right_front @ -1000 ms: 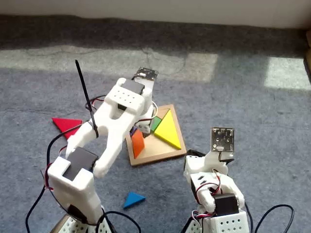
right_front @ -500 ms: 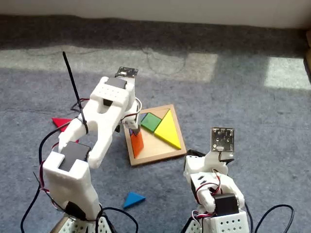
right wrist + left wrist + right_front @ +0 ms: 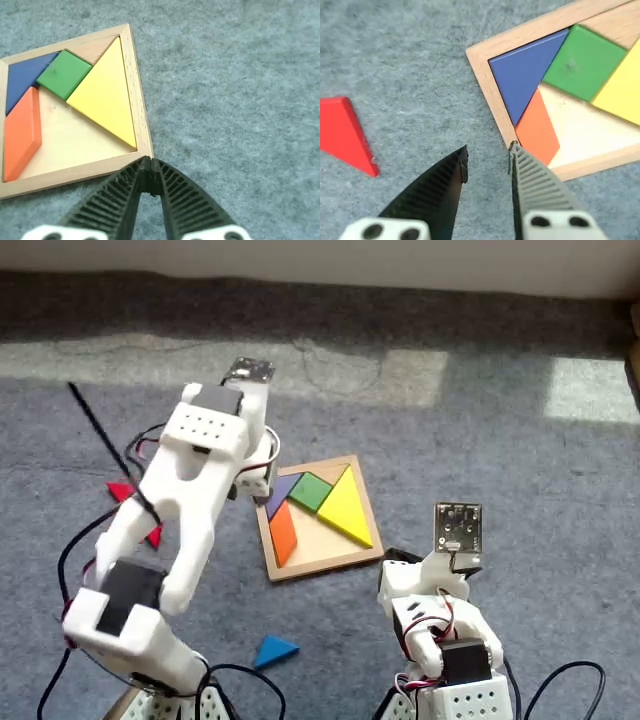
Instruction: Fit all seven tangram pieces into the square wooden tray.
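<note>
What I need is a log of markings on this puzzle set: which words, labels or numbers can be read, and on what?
None can be read.
The wooden tray and its blue piece, green piece, yellow piece and orange piece are plain; so are the red triangle and the loose blue triangle.
Any print on the small wrist boards is too small to read.

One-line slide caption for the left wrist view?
Open left gripper over carpet beside wooden tray holding blue triangle, green square, orange parallelogram, yellow triangle; red triangle lies outside.
</note>
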